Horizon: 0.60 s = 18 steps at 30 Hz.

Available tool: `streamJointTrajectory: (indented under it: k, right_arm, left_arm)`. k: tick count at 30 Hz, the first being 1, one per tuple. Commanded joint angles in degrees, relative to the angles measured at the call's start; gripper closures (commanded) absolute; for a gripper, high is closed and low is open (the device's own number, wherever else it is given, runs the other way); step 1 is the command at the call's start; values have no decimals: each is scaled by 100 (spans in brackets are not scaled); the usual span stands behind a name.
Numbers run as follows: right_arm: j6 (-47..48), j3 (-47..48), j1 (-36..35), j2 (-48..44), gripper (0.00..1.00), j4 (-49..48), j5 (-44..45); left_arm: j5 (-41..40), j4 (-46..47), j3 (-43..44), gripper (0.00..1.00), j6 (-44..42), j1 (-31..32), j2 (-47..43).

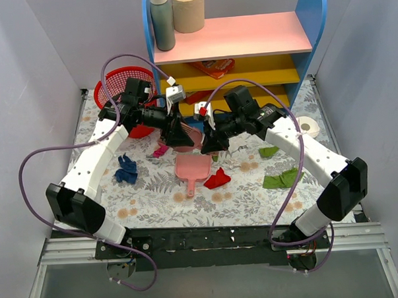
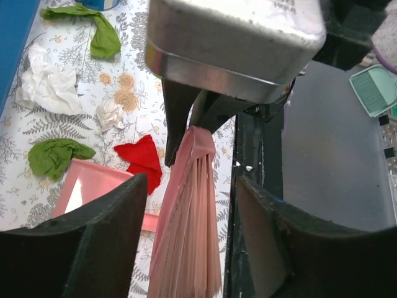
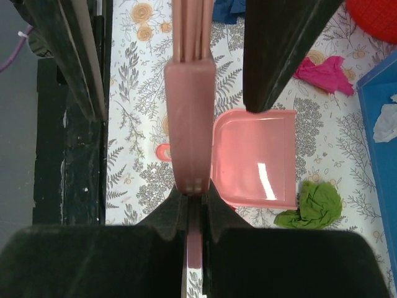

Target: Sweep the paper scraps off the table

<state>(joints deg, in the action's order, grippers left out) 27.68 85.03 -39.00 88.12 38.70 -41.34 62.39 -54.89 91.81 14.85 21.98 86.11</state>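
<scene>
My right gripper [image 1: 208, 139] [image 3: 194, 203] is shut on the handle of a pink brush [image 1: 194, 137] [image 3: 189, 112], held above the table [image 1: 162, 207]. My left gripper [image 1: 182, 133] [image 2: 191, 181] is open, its fingers [image 2: 105, 242] on either side of the brush bristles [image 2: 189, 236] without closing on them. A pink dustpan [image 1: 190, 169] [image 3: 251, 155] lies below. Paper scraps lie around: red [image 1: 218, 180] [image 2: 142, 160], green [image 1: 279, 180] [image 2: 53, 156] [image 3: 316, 205], dark blue [image 1: 126, 169], magenta [image 1: 161, 150] [image 3: 327, 73], white [image 2: 46, 84].
A blue, pink and yellow shelf unit [image 1: 234, 38] stands at the back with a bottle [image 1: 161, 22], a paper roll [image 1: 187, 9] and a red-orange packet [image 1: 215, 68]. A red basket [image 1: 120, 83] sits back left. A white tape roll [image 1: 309, 126] lies at the right.
</scene>
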Motion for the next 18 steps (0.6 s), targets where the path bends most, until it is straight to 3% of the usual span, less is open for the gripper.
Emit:
streamJointTrajectory:
  k: [1, 6, 7, 8, 10, 11, 12, 14, 15, 18]
  right_arm:
    - [-281, 347, 33, 30, 99, -196, -365]
    - [-465, 426, 33, 135, 99, -162, -515]
    - [-474, 470, 33, 170, 99, -126, -506]
    - [-509, 470, 33, 171, 99, -100, -498]
    - [-623, 409, 77, 127, 97, -196, -445]
    - [-780, 339, 95, 101, 93, -248, -427]
    - [-956, 286, 156, 74, 74, -301, -358]
    - [-1543, 94, 296, -31, 53, -599, -304]
    - [-1694, 49, 523, -57, 37, -652, -426]
    - [-2116, -135, 980, -93, 27, -732, -1013]
  left_arm:
    - [177, 119, 118, 49, -44, 96, -24]
    - [194, 154, -40, 68, -79, 96, -68]
    - [195, 154, -49, 77, -79, 96, -68]
    - [203, 172, -58, 95, -62, 96, -68]
    - [247, 337, -145, 100, 52, 88, -146]
    - [273, 443, -250, 100, 166, 87, -260]
    - [274, 531, -373, 100, 263, 79, -296]
    - [273, 567, -462, 100, 360, 26, -366]
    - [317, 759, -628, 100, 595, -105, -480]
    - [519, 1582, -1110, 100, 1158, -307, -874]
